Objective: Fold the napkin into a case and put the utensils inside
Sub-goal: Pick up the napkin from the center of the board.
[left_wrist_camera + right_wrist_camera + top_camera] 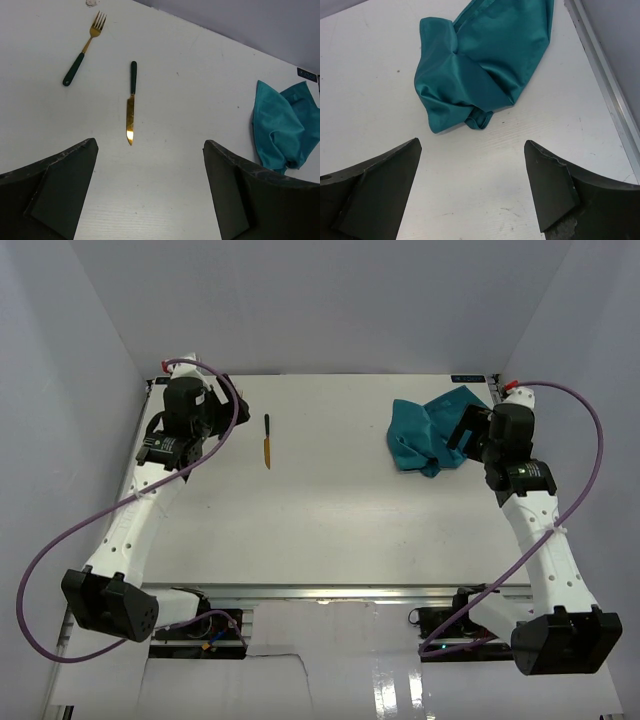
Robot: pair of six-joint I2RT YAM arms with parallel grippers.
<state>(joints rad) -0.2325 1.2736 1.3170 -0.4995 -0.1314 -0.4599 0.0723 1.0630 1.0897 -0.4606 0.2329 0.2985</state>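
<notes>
We take the knife (267,441) as our marker. It lies flat on the white tabletop (330,530), with its dark handle toward the far side and its gold blade pointing back toward the arm bases.

In the left wrist view, the left hand (150,145) is spread wide and holds nothing. The blade tip of the knife lies just ahead of the gap between the fingers, a little toward the left finger (60,185). Nothing touches the knife.

The fork (82,47) lies to the left of the knife and farther from the hand than the blade. It is tilted, with its pale gold head away from the hand and its dark green handle angled back. The two pieces lie apart. We cannot find the fork in the top view, where the left arm covers that part of the tabletop.

Well to the right of the knife, near the far right corner, lies the napkin (425,435). It is a teal cloth bunched into a crumpled heap with creases and overlapping flaps, not spread flat.

The right hand (472,145) is on the side of the napkin away from the knife. It too is wide apart and empty. In its wrist view the napkin's lowest fold lies just beyond the fingertips, ahead of the gap and not between them.
</notes>
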